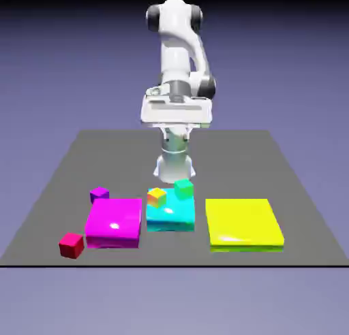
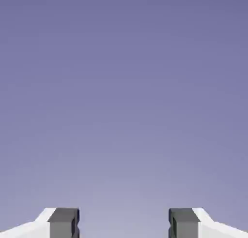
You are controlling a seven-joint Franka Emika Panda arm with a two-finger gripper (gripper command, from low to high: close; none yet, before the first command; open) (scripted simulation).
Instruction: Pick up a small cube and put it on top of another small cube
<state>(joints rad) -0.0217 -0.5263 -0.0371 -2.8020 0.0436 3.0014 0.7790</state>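
A wide dark grey table point(image 1: 174, 238) spreads below the pincer point(image 2: 124, 223), which hangs from the white jointed robot arm point(image 1: 175, 58) well above the surface. The pincer's two fingers stand wide apart, with only blue-violet backdrop point(image 2: 124, 111) between them in the hand view. Lower than the pincer and closer to the camera lie three flat, square, glossy blocks: the big yellow block point(image 1: 243, 221) toward the exterior view's right, the magenta block point(image 1: 114, 218) toward its left, and the smaller cyan block point(image 1: 170, 219) nearly straight down the picture from the pincer. The small cubes look much alike in size. The glossy red cube point(image 1: 71, 245) sits beyond the magenta block's near left corner, farthest to the pincer's left in that view. The small glossy purple cube point(image 1: 99, 195), the task's thing, is also below and left of the pincer, just behind the magenta block. Closer beneath the pincer, the orange-yellow cube point(image 1: 157, 197) and green cube point(image 1: 184, 188) appear to rest on the cyan block.
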